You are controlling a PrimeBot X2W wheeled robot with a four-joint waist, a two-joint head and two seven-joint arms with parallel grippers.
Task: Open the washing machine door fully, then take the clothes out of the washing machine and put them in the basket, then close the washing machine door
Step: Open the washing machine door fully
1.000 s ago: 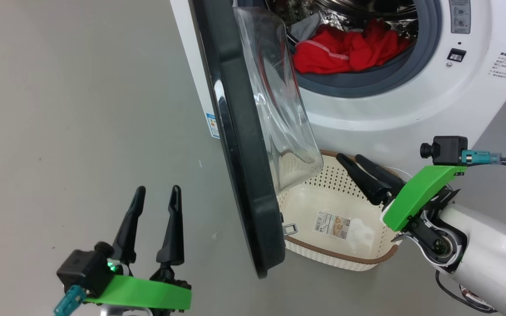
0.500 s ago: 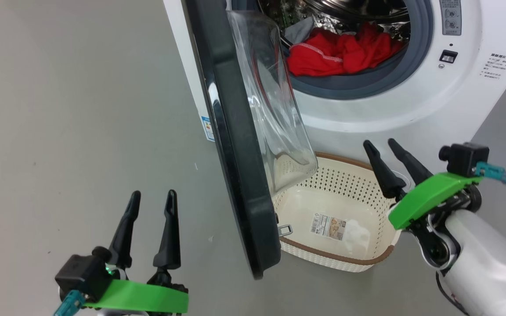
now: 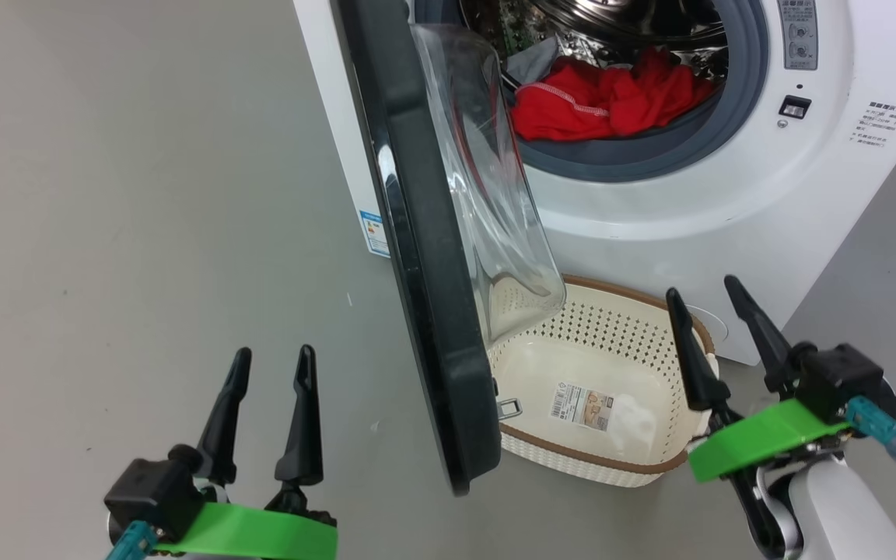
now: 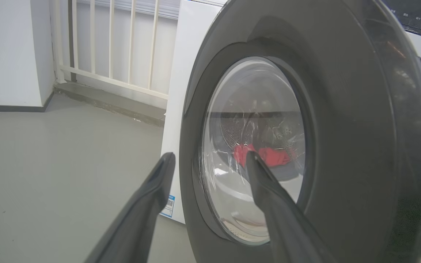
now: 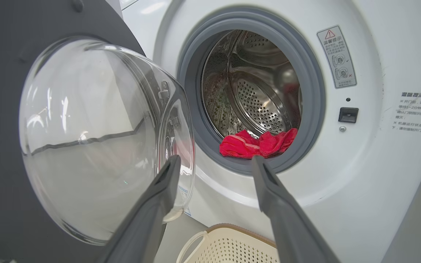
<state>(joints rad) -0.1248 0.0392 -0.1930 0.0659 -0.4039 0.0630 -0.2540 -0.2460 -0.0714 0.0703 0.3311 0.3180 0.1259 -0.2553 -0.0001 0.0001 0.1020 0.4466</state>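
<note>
Jutting beside basket (image 3: pixel 596 460), door (image 3: pixel 425 272), clothes (image 3: pixel 596 109) in drum (image 3: pixel 619 15)

1. Big boxy white front-loader washing machine (image 3: pixel 650 225): white body, small blue-edged label sticker (image 3: pixel 375 232) on its side, dark print on the front.
2. Large round washing machine door (image 3: pixel 425 272): glossy black rim, clear glass bowl window (image 3: pixel 495 194).
3. Opening: grey rubber ring (image 3: pixel 627 155); silver steel drum (image 5: pixel 258 95) with a dotted hole pattern.
4. Soft fabric clothes (image 3: pixel 603 105): bright red, white stitching along one hem; small grey cloth (image 3: pixel 533 61) beside them.
5. Small rounded plastic basket (image 3: pixel 611 330): cream-white, grid of holes in the walls, brown woven-look rim, printed sticker on the bottom.
6. Arms: left gripper (image 3: pixel 274 355) and right gripper (image 3: pixel 702 288) have black fingers, bright green mounts, teal plugs.
7. Smooth floor (image 3: pixel 145 194): plain grey.
</note>
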